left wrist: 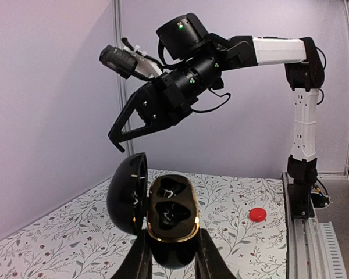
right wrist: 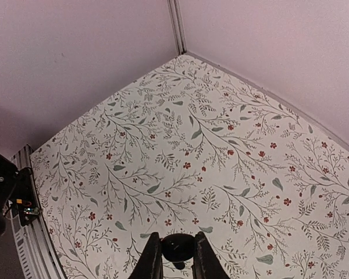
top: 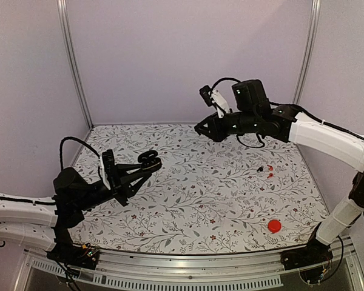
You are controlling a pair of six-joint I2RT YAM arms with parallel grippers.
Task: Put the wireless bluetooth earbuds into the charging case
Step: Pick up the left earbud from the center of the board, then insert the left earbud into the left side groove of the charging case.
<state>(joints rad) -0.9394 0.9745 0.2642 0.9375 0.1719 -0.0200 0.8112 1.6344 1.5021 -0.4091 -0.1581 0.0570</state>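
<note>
Above the leaf-patterned table (top: pixel 200 200), two closed grips.
The left gripper (left wrist: pixel 173 258) clamps the glossy black clamshell charging case (left wrist: pixel 173 215), lid open, in the air; the right gripper (right wrist: pixel 176 241) pinches a small black rounded earbud (right wrist: pixel 177 249).

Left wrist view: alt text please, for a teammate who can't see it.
The left gripper holds the open charging case upright, lid swung left. The right gripper hangs above it, jaws nearly together; a red disc lies on the floral table behind.
</note>
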